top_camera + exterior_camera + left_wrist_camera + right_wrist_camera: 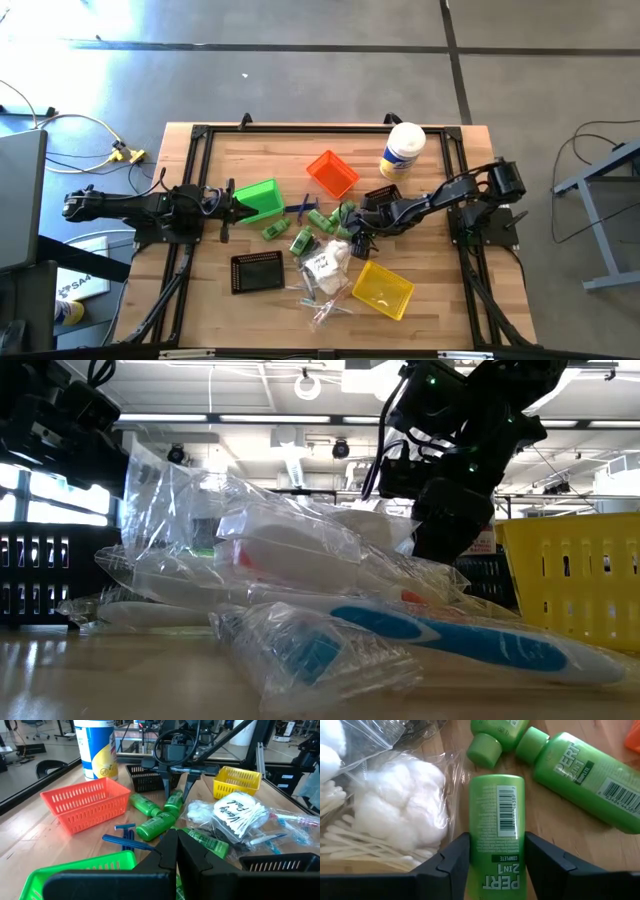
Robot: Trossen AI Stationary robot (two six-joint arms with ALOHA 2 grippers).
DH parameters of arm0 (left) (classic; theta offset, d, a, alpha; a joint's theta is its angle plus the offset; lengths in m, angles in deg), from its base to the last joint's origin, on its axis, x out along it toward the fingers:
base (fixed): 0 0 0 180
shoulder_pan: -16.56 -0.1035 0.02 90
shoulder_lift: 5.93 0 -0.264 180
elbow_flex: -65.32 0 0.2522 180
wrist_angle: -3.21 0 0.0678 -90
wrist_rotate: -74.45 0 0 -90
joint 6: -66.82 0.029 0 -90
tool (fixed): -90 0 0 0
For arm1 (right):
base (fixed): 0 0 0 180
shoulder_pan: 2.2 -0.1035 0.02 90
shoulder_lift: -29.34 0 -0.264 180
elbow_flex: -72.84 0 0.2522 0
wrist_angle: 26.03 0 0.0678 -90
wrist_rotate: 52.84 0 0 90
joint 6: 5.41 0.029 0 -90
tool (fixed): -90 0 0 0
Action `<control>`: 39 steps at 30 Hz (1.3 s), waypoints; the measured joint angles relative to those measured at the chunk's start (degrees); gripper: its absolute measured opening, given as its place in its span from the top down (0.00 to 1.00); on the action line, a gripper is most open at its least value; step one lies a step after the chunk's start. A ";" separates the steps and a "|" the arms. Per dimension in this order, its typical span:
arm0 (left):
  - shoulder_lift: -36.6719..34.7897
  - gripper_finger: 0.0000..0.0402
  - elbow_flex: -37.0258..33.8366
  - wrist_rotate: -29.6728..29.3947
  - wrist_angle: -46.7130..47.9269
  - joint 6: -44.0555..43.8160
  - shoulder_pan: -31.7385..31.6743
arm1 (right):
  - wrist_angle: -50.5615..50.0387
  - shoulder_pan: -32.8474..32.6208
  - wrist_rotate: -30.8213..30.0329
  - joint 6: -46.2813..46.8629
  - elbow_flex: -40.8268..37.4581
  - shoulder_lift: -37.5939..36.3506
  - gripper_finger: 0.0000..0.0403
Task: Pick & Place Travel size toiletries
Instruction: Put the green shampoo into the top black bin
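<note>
1. A wooden counter (200, 300) is seen from above, with two dark arms reaching in from either side and a heap of travel-size toiletries (322, 262) gathered near its middle.
2. Five small bins are set around the heap: a green bin (258, 199), an orange bin (332, 172), a yellow bin (384, 288) and two black bins (257, 271). No toiletry can be made out inside any of them, so sorting is judged to be barely begun.
3. The right tool (496, 857) is lowered over a green mini bottle (496, 827) lying flat on the counter among other green bottles. Its two fingers are placed on either side of the bottle, at or very near its sides; whether the bottle is firmly clamped cannot be told.
4. Just beside that bottle, a clear packet of cotton balls and swabs (395, 815) is seen.
5. The left tool (176, 855) is clenched with nothing in it and is held over the green bin, waiting.
6. Left on the counter are several green bottles (156, 826), blue razors (125, 836), a wrapped toothbrush (450, 632) and clear-wrapped packets.
7. A tall white canister with a yellow label (402, 150) stands apart at the far edge.
</note>
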 joint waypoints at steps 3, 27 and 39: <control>0.01 1.00 0.00 -0.01 0.02 0.01 0.00 | 0.29 0.00 0.02 -0.02 0.00 0.00 0.60; 0.02 1.00 0.00 -0.24 0.02 0.02 0.00 | -5.19 -0.06 -3.82 -1.57 -0.02 -17.71 0.62; 0.02 1.00 0.00 -0.20 0.02 0.02 0.00 | -19.49 -0.04 -10.52 0.71 -0.02 -32.38 0.63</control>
